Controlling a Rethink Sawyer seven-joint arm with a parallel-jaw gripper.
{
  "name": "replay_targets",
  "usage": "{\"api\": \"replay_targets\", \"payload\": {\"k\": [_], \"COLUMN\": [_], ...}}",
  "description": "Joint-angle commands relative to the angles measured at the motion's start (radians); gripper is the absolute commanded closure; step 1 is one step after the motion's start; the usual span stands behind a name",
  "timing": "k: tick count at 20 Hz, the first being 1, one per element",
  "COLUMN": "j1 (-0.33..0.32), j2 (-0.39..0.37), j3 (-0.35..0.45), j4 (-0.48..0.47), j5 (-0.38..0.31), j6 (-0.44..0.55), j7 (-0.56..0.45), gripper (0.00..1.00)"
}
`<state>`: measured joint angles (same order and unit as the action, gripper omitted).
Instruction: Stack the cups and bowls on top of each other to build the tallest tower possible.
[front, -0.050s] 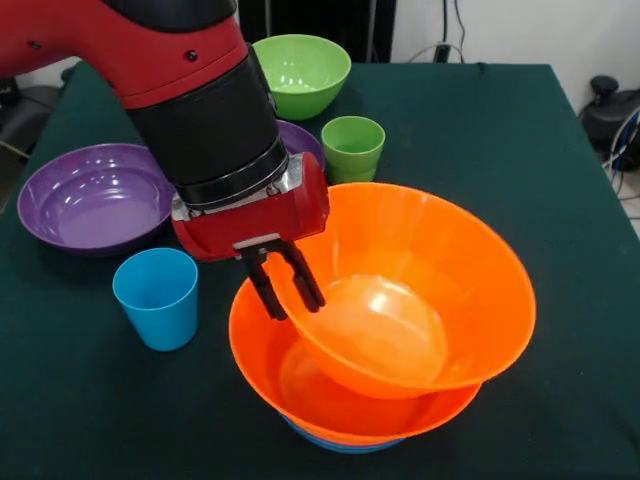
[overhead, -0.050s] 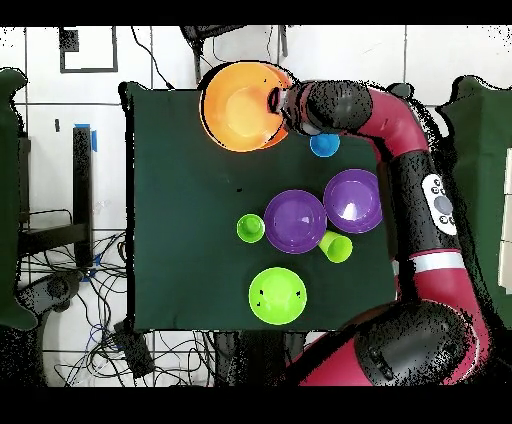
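Note:
My gripper (front, -0.050s: 297, 309) (overhead, -0.050s: 278, 100) is shut on the near-left rim of a big orange bowl (front, -0.050s: 420, 290), one finger inside and one outside. That bowl sits tilted inside a second orange bowl (front, -0.050s: 300, 390), with a blue bowl's rim (front, -0.050s: 340, 446) showing underneath; together they form the tower (overhead, -0.050s: 240, 105). A sky blue cup (front, -0.050s: 157, 297) (overhead, -0.050s: 323, 145) stands upright just left of the stack. Elsewhere on the table are two purple bowls (front, -0.050s: 95, 195) (front, -0.050s: 303, 140), a green cup (front, -0.050s: 353, 147) (overhead, -0.050s: 250, 228), a yellow-green cup (overhead, -0.050s: 337, 246) and a green bowl (front, -0.050s: 300, 72) (overhead, -0.050s: 277, 296).
The dark green tablecloth (front, -0.050s: 520, 150) covers the table. The stack sits close to the table's front edge in the front view. Cables and floor tiles (overhead, -0.050s: 60, 150) surround the table in the overhead view.

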<state>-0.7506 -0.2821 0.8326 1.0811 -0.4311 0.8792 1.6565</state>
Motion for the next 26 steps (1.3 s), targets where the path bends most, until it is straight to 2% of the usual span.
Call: {"api": "replay_targets", "payload": {"k": [1,15,23,25,26], "j1": [0.014,0.014,0.031,0.031,0.028], "j2": [-0.009,-0.012,-0.006,-0.059,-0.138], "j3": [0.032,0.036,0.037,0.026,0.013], "j4": [0.030,0.026,-0.018,-0.020,-0.005], "j5": [-0.038,-0.038,-0.041,-0.046,-0.046], "j6": [0.003,0.016,0.047,0.086,0.139], "j7": [-0.291,-0.272,-0.274,-0.274,-0.267], "gripper": [0.00,0.00,0.00,0.00,0.00]}}
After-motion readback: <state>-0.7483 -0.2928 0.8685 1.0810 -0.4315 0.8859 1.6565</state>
